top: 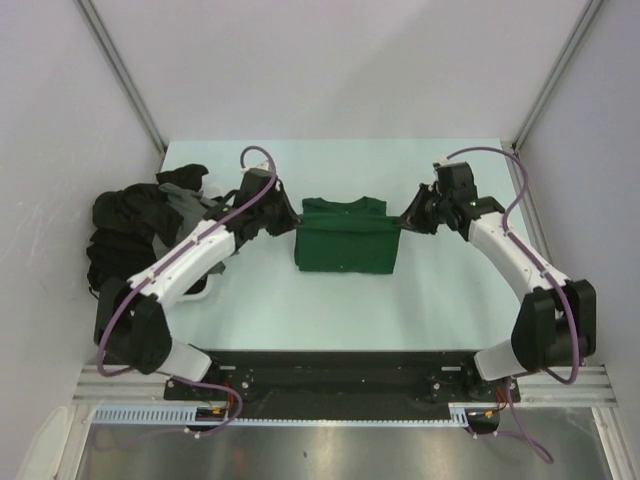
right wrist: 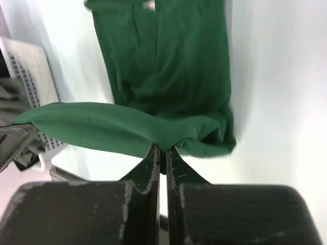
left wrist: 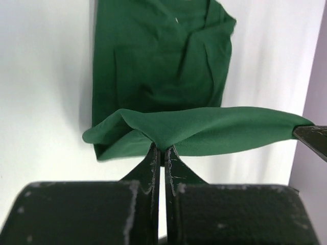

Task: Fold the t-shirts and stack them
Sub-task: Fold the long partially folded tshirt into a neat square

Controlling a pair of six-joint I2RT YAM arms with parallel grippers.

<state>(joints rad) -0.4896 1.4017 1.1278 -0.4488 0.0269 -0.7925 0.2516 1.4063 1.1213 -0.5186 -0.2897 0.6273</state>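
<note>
Nearest each wrist camera, the jaws are pressed together on a pinch of green cloth. The left gripper (left wrist: 162,153) bites one end of a raised edge and the right gripper (right wrist: 161,151) bites the other. The edge runs between them as a drawn band held clear of the table (top: 330,310). Gripping both ends level looks meant to keep the fold line straight and stop the soft cotton sagging in the middle.

Just beyond the band lies the rest of the green t-shirt (top: 345,240). It sits flat at the middle of the table with its collar toward the far side, and the small white neck label (right wrist: 149,5) shows there. From these views I cannot tell whether the raised edge is the hem or an already doubled layer — the fingers cover the pinch itself.

Farther off, at the far left beside the left arm, the black and grey t-shirts (top: 130,225) sit in a loose heap, unfolded. A white basket (right wrist: 23,61) shows only as a gridded corner — arm and cloth hide the rest. How many shirts are in the heap is not readable.
</note>
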